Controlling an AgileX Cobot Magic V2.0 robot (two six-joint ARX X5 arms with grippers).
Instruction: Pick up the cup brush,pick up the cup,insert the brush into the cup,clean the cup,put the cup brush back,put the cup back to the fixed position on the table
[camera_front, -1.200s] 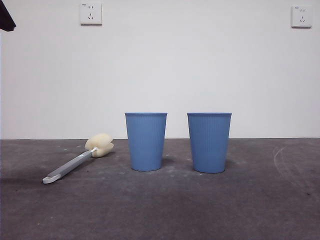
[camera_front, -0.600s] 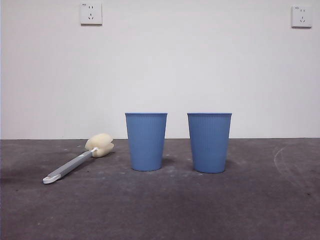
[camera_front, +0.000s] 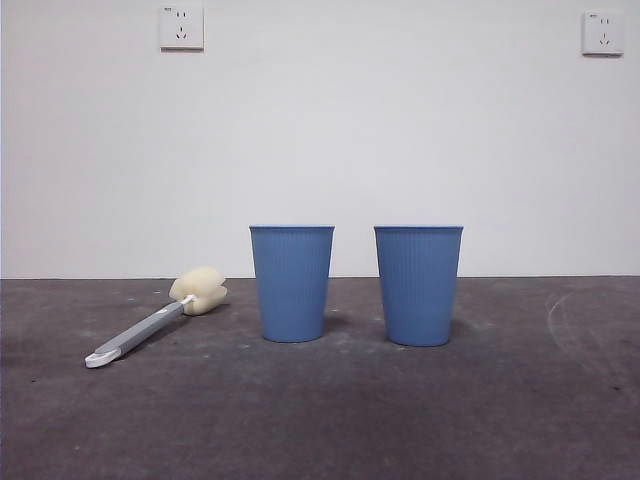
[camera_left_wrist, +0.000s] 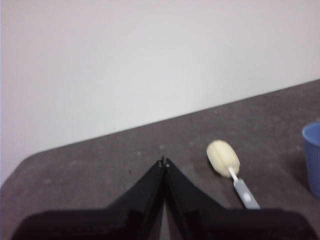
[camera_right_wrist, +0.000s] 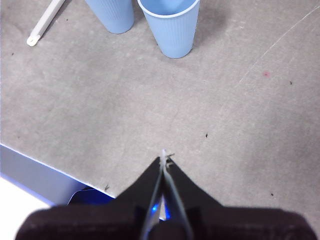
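Note:
The cup brush (camera_front: 160, 322) lies flat at the left of the table (camera_front: 320, 420), with its cream sponge head toward the cups and its white tip toward the front. The cup (camera_front: 418, 285) stands upright right of centre, with its narrower blue twin (camera_front: 292, 283) beside it on the left. My left gripper (camera_left_wrist: 164, 162) is shut and empty, high above the table, short of the brush (camera_left_wrist: 224, 159). My right gripper (camera_right_wrist: 164, 156) is shut and empty above the table's near part, well short of the cup (camera_right_wrist: 172, 27). Neither gripper shows in the front view.
The twin tumbler also shows in the right wrist view (camera_right_wrist: 111, 15) and as a blue edge in the left wrist view (camera_left_wrist: 312, 160). The table's edge (camera_right_wrist: 55, 172) runs close under my right gripper. A white wall with two sockets (camera_front: 181, 27) stands behind.
A black arm tip at the front view's top left corner has gone out of view. The brush and both tumblers have not moved.

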